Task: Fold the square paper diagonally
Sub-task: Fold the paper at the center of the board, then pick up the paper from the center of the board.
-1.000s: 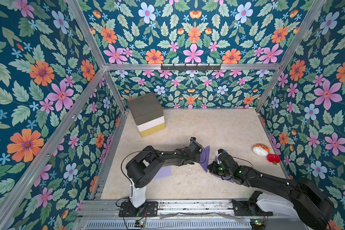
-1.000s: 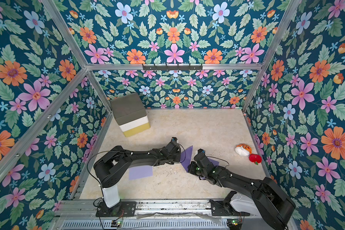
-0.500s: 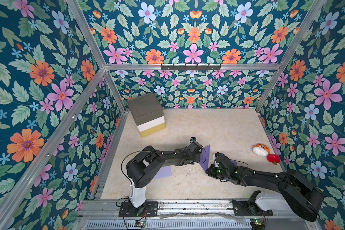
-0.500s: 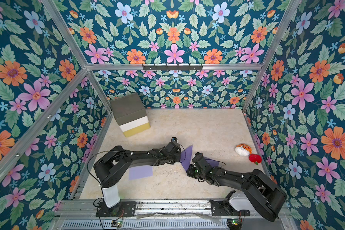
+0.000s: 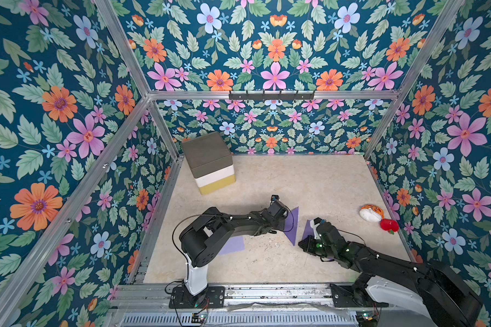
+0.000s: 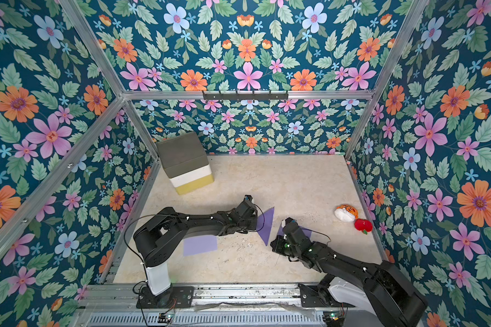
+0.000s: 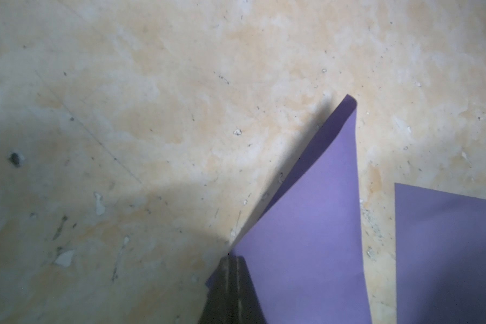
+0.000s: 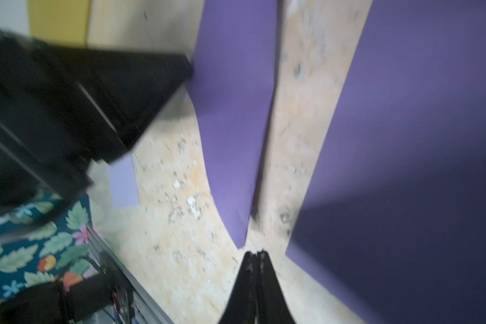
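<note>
The purple square paper [image 5: 293, 226] [image 6: 267, 225] lies mid-floor, folded into a triangle, its top layer arching slightly off the lower one [image 7: 314, 213]. My left gripper [image 7: 232, 259] [image 5: 283, 226] is shut on the triangle's edge on the side toward the left arm. My right gripper [image 8: 254, 254] [image 5: 301, 244] is low over the bare floor just off the triangle's near point [image 8: 240, 238]. Its jaws are together with nothing between them.
A second purple sheet [image 5: 306, 230] [image 8: 404, 140] lies flat partly under the right arm. A paler one [image 5: 231, 245] lies under the left arm. A grey, white and yellow block [image 5: 210, 161] stands back left. A tiger plush [image 5: 370, 212] and a red toy [image 5: 389, 225] lie by the right wall.
The right gripper has slid toward the front, from beside the triangle's middle to just off its near point. The left gripper and the paper have stayed put.
</note>
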